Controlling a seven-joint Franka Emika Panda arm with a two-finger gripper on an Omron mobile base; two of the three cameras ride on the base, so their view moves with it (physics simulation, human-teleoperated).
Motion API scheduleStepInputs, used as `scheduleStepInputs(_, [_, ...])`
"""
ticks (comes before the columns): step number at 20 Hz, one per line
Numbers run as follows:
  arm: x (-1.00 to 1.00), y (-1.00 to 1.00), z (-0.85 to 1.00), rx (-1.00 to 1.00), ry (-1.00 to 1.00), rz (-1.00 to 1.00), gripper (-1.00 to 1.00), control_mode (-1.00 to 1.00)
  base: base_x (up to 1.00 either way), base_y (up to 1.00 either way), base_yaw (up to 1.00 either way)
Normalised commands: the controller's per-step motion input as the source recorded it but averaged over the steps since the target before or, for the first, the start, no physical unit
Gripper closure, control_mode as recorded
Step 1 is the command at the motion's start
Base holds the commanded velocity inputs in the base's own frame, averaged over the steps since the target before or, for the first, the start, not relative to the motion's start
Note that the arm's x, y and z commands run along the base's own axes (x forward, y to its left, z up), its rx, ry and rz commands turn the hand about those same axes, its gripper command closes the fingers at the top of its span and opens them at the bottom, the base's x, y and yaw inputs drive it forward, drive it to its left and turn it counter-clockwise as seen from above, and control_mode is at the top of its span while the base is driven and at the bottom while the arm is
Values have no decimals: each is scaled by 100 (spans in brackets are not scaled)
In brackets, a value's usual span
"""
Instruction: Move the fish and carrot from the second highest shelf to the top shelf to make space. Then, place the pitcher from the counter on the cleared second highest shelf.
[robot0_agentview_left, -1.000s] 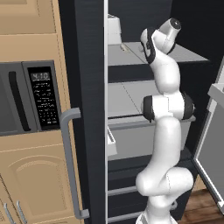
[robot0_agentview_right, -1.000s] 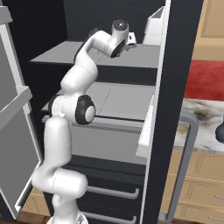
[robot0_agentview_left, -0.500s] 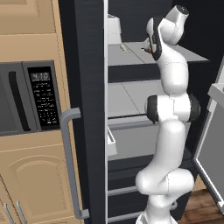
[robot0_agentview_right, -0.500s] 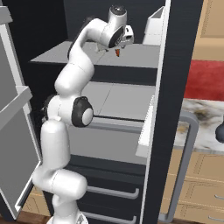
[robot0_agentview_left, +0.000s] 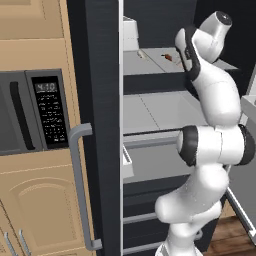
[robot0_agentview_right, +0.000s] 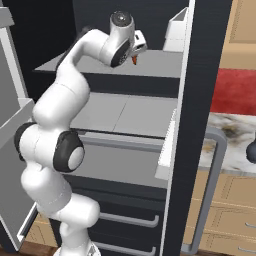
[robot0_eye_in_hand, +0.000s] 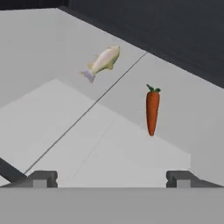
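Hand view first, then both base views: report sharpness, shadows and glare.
Hand view: fish and carrot read clearly though slightly soft-edged, lying apart on flat, unevenly lit grey shelf, with clear shadow edges but no glare; open gripper fingertips sharp. Left base view: even, flat lighting, dark fridge interior, carrot just a tiny red fleck. Right base view: equally flat, soft highlights on the white arm.

Carrot (robot0_agentview_right: 134, 60) on top shelf (robot0_agentview_right: 155, 65) (beside wrist)
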Motion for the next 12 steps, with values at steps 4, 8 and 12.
scheduleStepInputs(4, [-100, 23, -49, -10, -52, 0, -100, -100, 0, 0, 0])
scheduleStepInputs(8, [-100, 29, -6, -7, -23, 0, -100, -100, 0, 0, 0])
scheduleStepInputs(12, [-100, 25, 8, -5, 0, 0, -100, -100, 0, 0, 0])
